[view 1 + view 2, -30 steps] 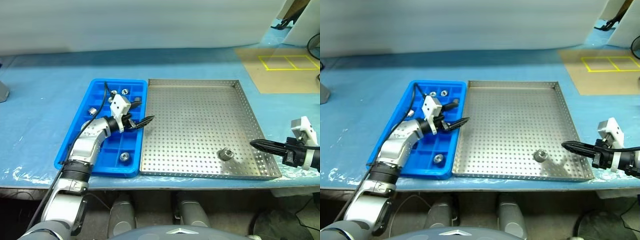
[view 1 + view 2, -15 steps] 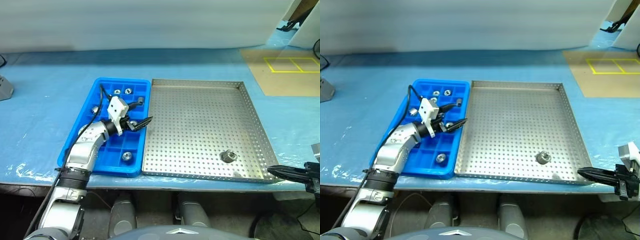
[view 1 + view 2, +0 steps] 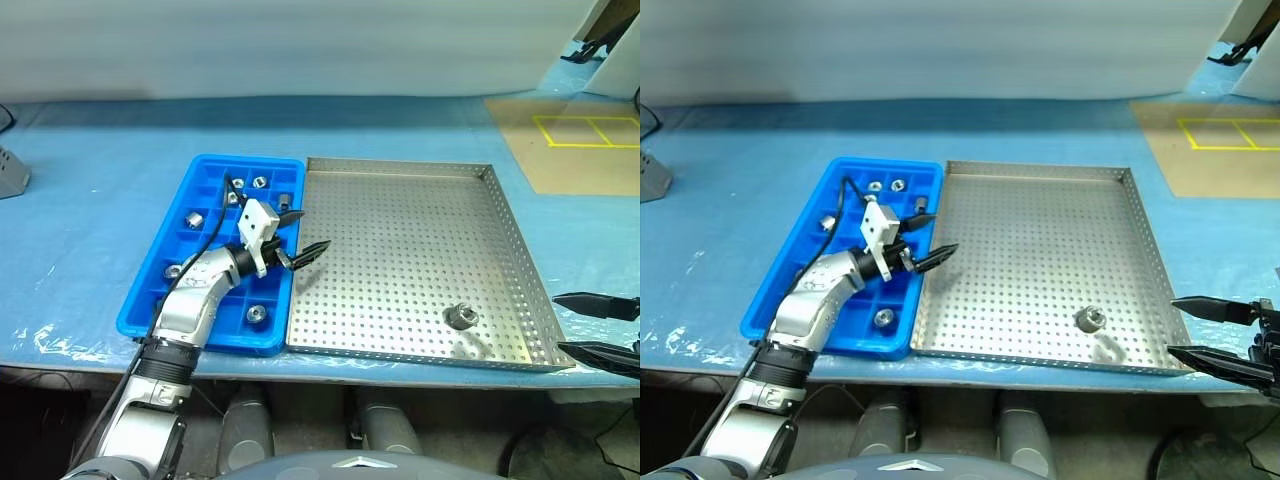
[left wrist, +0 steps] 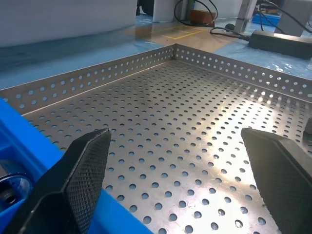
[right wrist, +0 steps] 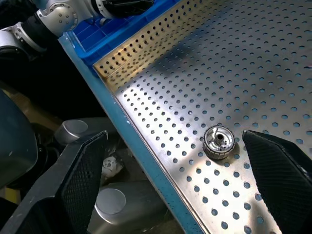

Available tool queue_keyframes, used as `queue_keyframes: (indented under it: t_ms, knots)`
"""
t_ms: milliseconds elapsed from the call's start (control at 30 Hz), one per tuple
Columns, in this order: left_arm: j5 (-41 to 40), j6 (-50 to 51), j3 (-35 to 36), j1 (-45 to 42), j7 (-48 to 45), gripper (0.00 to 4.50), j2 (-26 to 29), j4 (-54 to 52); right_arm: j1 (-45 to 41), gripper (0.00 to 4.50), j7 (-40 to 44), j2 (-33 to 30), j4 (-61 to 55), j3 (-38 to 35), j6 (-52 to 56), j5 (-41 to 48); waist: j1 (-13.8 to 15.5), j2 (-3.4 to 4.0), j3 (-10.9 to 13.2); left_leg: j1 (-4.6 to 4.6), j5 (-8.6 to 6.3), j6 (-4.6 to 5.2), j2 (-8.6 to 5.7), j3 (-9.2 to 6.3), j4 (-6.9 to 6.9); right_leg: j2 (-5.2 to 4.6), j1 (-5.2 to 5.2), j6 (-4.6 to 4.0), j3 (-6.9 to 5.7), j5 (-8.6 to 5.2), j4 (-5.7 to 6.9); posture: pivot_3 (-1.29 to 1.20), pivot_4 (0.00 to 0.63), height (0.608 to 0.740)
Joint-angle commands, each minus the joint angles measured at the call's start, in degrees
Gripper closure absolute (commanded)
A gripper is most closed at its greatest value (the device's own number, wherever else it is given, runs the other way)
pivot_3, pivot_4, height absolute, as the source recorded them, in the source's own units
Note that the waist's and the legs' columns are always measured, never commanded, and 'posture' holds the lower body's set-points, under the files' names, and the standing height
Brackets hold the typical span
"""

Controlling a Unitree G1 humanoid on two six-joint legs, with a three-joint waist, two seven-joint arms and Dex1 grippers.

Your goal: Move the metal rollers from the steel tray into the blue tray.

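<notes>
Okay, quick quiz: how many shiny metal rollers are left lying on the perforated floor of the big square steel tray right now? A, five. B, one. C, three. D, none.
B: a single shiny hollow-centred metal roller lies on the perforated floor of the square steel tray, near its front right corner; the other rollers sit in compartments of the blue plastic tray.

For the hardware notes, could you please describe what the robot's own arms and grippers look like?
The left arm has silver-grey metal segments with a black ribbed collar, a white block at the wrist and a black cable looping over it. The left gripper and right gripper each have two slim black pointed fingers with cross-hatched textured pads.
</notes>
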Motion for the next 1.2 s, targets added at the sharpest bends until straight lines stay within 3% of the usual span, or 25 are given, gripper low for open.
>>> queue_keyframes:
  t_ms: [33, 567, 1033, 1200]
  knots:
    - [-0.1, -0.75, -0.47, -1.32, -0.6, 0.0, -0.32, -0.65, -1.98, 0.14, 1.18, -1.24, 3.64, 1.38, -3.0, -2.81, -0.06, 0.02, -0.01, -0.02, -0.01, 0.02, 0.0, 0.0, 0.02, -0.01, 0.0, 0.0, 0.0, 0.0, -0.01, -0.25, 0.15, 0.74]
    - [-0.02, -0.9, -0.41, -4.91, -2.09, 0.0, 0.45, 1.02, -4.07, 0.14, -0.67, 4.4, 7.74, 8.3, -14.32, -8.92, -0.2, 0.22, -0.13, -0.1, 0.0, 0.06, 0.0, -0.04, 0.05, -0.04, 0.02, -0.03, -0.12, 0.04, -0.01, -0.25, 0.15, 0.74]
    - [-0.51, 1.24, -0.14, -3.04, -1.36, 0.0, 1.45, -2.49, -14.07, 0.14, 0.71, 2.41, 17.97, 13.06, -18.77, -12.04, -0.11, 0.37, -0.22, -0.1, 0.09, 0.24, 0.01, -0.04, 0.08, -0.04, 0.05, -0.42, -0.19, 0.28, 0.0, -0.22, 0.15, 0.74]
    - [-0.6, 1.82, -0.26, -2.31, -0.88, 0.0, 1.56, -3.6, -16.18, 0.14, -0.14, 2.56, 21.04, 14.92, -25.18, -14.95, -0.14, 0.4, -0.24, -0.11, 0.09, 0.25, 0.01, -0.05, 0.09, -0.08, 0.05, -0.42, -0.2, 0.28, 0.0, -0.22, 0.15, 0.74]
